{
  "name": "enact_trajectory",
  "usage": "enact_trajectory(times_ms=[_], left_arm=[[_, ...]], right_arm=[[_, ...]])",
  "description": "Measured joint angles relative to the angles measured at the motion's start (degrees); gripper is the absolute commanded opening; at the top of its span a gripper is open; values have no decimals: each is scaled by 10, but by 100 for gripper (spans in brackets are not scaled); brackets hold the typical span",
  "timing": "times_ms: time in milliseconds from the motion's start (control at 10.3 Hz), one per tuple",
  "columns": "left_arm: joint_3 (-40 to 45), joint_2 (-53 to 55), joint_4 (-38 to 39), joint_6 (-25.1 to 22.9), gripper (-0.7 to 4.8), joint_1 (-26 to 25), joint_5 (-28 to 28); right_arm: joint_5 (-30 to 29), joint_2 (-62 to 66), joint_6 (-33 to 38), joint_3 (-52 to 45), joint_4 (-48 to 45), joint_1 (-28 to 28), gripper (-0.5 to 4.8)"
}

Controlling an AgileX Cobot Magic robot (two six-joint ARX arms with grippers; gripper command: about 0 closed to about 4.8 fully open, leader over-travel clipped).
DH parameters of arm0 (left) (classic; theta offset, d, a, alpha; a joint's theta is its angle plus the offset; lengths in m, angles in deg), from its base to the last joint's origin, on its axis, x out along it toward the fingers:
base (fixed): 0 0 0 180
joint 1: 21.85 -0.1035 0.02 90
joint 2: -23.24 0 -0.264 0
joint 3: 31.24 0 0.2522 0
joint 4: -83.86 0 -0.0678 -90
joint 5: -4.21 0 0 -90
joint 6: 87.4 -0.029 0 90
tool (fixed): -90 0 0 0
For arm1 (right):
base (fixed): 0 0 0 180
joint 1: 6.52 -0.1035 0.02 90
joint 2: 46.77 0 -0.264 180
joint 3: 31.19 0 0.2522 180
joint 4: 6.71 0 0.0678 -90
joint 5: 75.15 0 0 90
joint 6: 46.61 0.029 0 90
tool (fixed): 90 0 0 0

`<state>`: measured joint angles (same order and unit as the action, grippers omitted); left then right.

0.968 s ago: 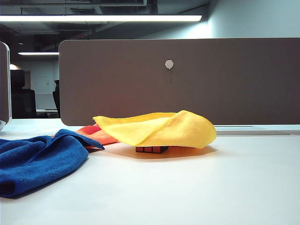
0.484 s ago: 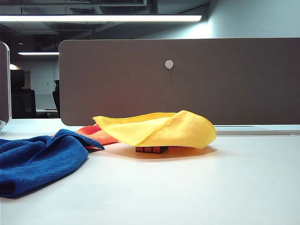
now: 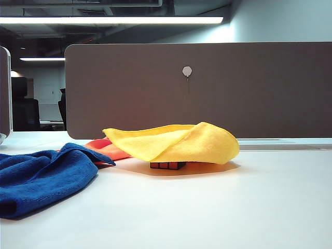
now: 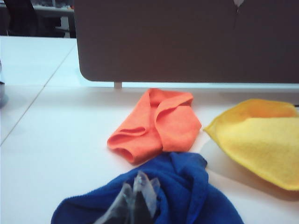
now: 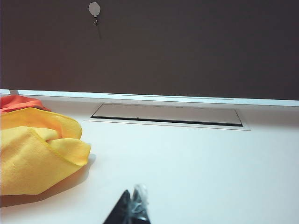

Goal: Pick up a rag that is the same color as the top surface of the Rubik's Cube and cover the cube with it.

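Nearest in the exterior view, a crumpled blue cloth (image 3: 44, 179) is seen on the white counter (image 3: 218, 207). In the left wrist view the left gripper (image 4: 135, 198) is held level well above this blue cloth, its fingers drawn together and nothing held. In the right wrist view the right gripper (image 5: 132, 207) is clenched and empty above bare counter, apart from the cloths. Further back lies the rag (image 3: 176, 142), draped over the cube (image 3: 167, 165), of which only a thin strip of the red front face with black lines is left showing under the hem. The rag is judged to be light, soft and limp: it will sag and fold wherever it is lifted, and it is best pinched at a free edge or corner, such as the folded lip seen toward the right gripper (image 5: 70, 149). The cube is judged to be rigid and light, easily nudged by a dragged cloth. The rag's long axis runs across the counter, left to right in the exterior view, with its peak raised toward the right. Behind it an orange cloth (image 3: 106, 149) is bunched, touching the rag, and farthest back stands a grey divider panel (image 3: 207, 88).
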<state>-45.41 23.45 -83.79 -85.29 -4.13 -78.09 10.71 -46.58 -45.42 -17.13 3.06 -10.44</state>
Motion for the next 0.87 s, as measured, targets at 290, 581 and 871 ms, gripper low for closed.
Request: enact_trajectory(times_ms=[290, 581, 871], left_arm=[[0, 0, -10, -13, -6, 0, -1], [0, 0, -16, -25, -6, 0, -1], [0, 0, -39, -30, -6, 0, -1]], right_arm=[[-5, 0, 0, 0, 0, 0, -5], [-5, 0, 0, 0, 0, 0, -5], [-13, 0, 0, 0, 0, 0, -5]])
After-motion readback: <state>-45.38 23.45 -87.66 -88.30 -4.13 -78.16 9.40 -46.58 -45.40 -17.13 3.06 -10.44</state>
